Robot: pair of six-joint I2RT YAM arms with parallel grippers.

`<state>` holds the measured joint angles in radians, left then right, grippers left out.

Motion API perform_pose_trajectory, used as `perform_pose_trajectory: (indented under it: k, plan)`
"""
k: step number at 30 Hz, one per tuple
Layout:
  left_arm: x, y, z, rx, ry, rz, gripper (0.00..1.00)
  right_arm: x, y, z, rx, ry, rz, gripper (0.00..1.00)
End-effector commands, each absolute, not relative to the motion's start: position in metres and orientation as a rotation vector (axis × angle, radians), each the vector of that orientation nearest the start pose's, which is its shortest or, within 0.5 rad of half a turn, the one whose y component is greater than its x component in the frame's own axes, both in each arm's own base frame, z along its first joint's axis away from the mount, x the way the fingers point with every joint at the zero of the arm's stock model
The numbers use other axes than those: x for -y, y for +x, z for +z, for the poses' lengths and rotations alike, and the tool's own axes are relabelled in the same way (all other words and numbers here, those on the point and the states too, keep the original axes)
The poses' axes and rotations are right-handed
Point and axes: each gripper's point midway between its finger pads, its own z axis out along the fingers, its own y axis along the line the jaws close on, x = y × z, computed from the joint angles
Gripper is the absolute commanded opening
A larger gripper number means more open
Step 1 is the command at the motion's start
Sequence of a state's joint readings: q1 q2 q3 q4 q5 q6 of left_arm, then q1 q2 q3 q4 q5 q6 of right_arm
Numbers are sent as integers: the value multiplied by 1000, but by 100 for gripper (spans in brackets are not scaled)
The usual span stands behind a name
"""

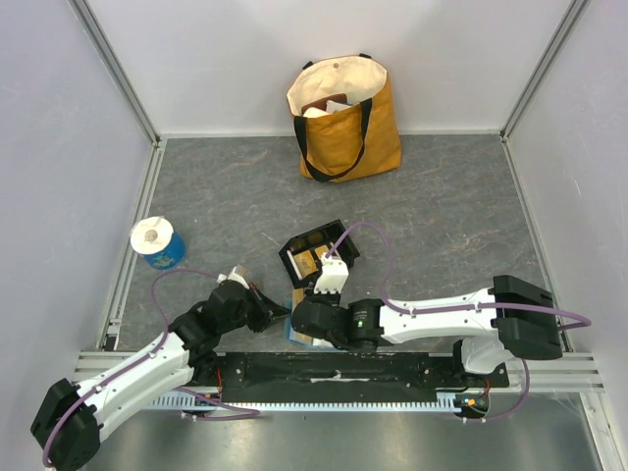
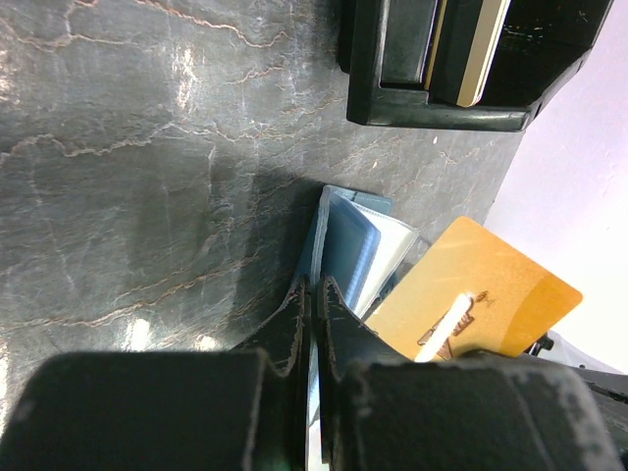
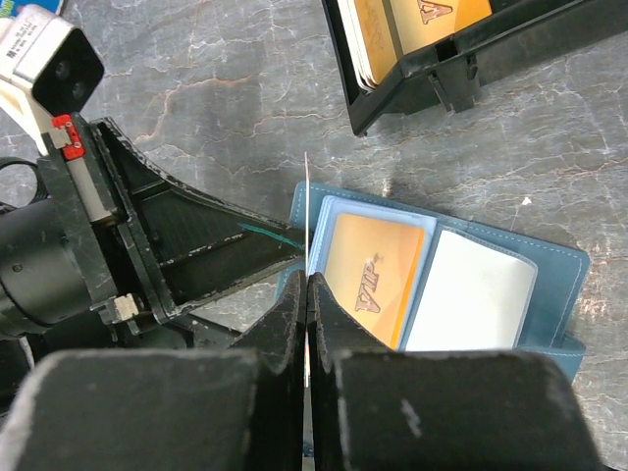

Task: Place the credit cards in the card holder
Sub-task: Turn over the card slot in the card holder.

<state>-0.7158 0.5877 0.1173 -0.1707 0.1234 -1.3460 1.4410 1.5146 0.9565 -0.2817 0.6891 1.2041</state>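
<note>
The teal-blue card holder (image 3: 551, 263) lies open on the grey table, with an orange VIP card (image 3: 373, 275) in its left pocket and a whitish card (image 3: 471, 294) in its right. My left gripper (image 2: 314, 287) is shut on the holder's left edge (image 2: 348, 240); it also shows in the right wrist view (image 3: 287, 245). My right gripper (image 3: 308, 280) is shut on a thin card, held edge-on (image 3: 306, 196) just above the holder's left side. This card's orange face shows in the left wrist view (image 2: 491, 285). In the top view both grippers (image 1: 280, 314) (image 1: 299, 316) meet over the mostly hidden holder.
A black tray (image 1: 294, 257) with more cards (image 3: 432, 15) stands just beyond the holder. A tan and orange tote bag (image 1: 348, 128) stands at the back wall. A blue and white roll (image 1: 157, 242) sits at the left. Walls close in the table.
</note>
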Motion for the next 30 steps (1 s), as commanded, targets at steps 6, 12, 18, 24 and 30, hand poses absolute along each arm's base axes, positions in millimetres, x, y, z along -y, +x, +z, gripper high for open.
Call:
perform_pose_trajectory:
  k: [6,12,18,24,30]
  plan:
    - [201,140,53,-2390,-749,-1182,2,-377,134,115,-2244,49,576,0]
    - [200,139,51,-2396,-745,-1170,2,-364,131,120,-2224,28,485,0]
    - [198,138,47,-2402,-749,-1154,2,-350,129,120,-2225,33,463,0]
    - [192,138,33,-2422,-757,-1092,2,-337,129,134,-2196,27,522,0]
    - [187,141,13,-2448,-792,-1011,2,-328,133,141,-2222,18,661,0]
